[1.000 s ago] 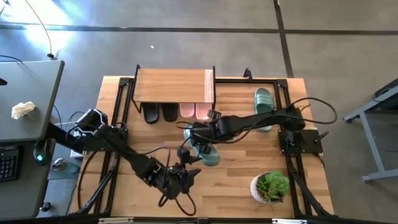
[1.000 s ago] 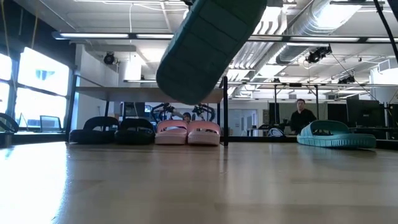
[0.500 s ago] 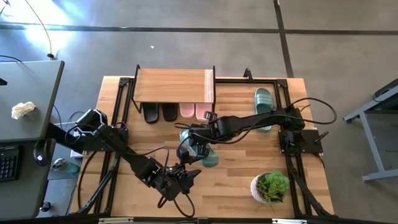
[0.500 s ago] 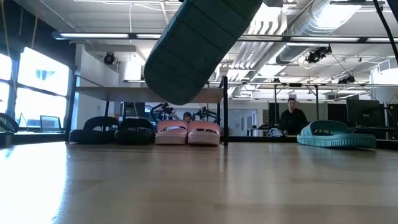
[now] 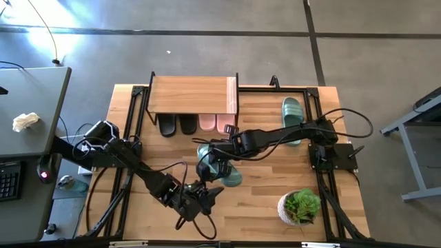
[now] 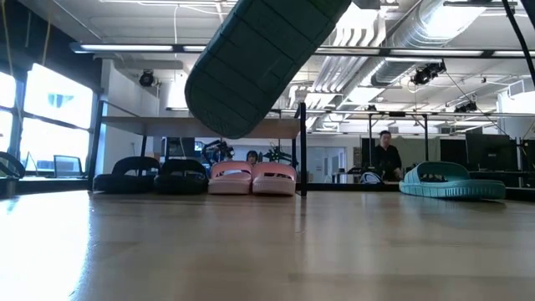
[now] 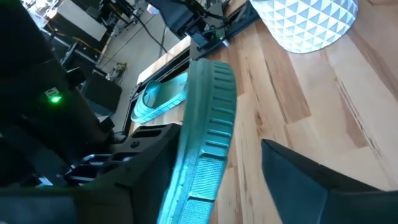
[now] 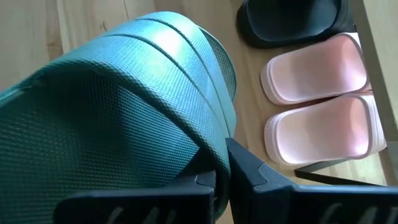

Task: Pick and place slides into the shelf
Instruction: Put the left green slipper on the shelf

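Shelf top [image 5: 193, 94] hides most of black [image 5: 177, 125] & pink slides [image 5: 216, 124]; toes prob. further under.

The right gripper [image 5: 209, 160] holds a sage green slide [image 5: 219, 165] clamped above the table [image 5: 262, 207] centre, in front of the shelf [image 5: 193, 94]. The shelf stands at the far edge; under it sit the black pair [image 5: 177, 125] and pink pair [image 5: 216, 124]. A second green slide [image 5: 291, 114] lies near the far right corner. The left gripper [image 5: 200, 200], fingers spread, hovers near the front edge. A potted plant [image 5: 300, 207] occupies the near right corner.
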You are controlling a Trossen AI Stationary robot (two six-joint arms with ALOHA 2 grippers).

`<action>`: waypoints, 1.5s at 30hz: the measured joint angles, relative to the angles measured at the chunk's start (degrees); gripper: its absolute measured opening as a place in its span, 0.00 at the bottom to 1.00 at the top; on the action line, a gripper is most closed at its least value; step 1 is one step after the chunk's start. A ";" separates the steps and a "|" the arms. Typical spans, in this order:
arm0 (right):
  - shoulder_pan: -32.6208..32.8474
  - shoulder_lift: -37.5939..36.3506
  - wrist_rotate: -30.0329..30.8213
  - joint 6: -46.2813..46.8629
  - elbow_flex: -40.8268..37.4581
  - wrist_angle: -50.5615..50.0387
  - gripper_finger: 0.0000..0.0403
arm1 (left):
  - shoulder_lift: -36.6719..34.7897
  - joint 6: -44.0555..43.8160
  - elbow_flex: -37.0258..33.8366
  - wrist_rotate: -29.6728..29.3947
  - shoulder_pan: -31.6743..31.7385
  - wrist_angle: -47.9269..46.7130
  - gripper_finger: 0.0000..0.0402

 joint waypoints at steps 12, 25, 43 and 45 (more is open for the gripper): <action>0.28 0.00 0.06 0.01 0.00 -0.81 0.00 | 0.00 -3.16 0.00 -0.83 0.45 1.29 0.37; 0.26 -0.02 -1.03 -1.24 0.00 -0.02 0.00 | 0.00 -5.43 0.00 -1.23 0.31 1.88 0.35; 1.06 0.35 -6.06 -10.47 0.06 0.11 0.26 | -0.11 -7.87 -0.02 8.57 0.31 0.81 0.34; 1.07 0.16 -6.12 -12.53 0.07 0.04 0.29 | -0.11 -8.12 -0.02 8.79 0.31 -0.26 0.33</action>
